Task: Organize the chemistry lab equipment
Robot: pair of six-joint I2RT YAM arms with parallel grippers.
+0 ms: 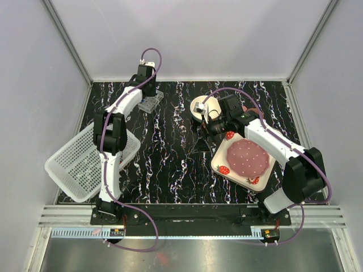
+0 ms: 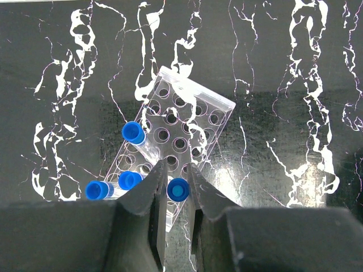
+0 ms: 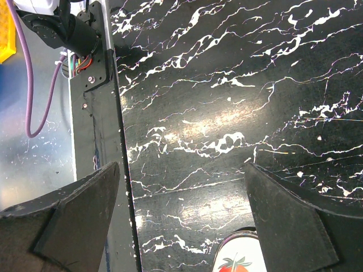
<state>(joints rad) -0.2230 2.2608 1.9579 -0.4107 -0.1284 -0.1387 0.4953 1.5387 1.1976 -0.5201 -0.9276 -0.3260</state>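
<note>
Tubes (image 2: pixel 133 134) crowd the rack (image 2: pixel 195 110); basket (image 1: pixel 74 164), plate (image 1: pixel 224 168), perhaps bowl (image 1: pixel 198 106) nearby.

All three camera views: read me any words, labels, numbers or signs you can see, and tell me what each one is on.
No text can be read in any view.
On the clear tube rack: no markings visible.
On the plate: only strawberry pictures, no words.
On the small tags at the arm bases: too small to read.
</note>
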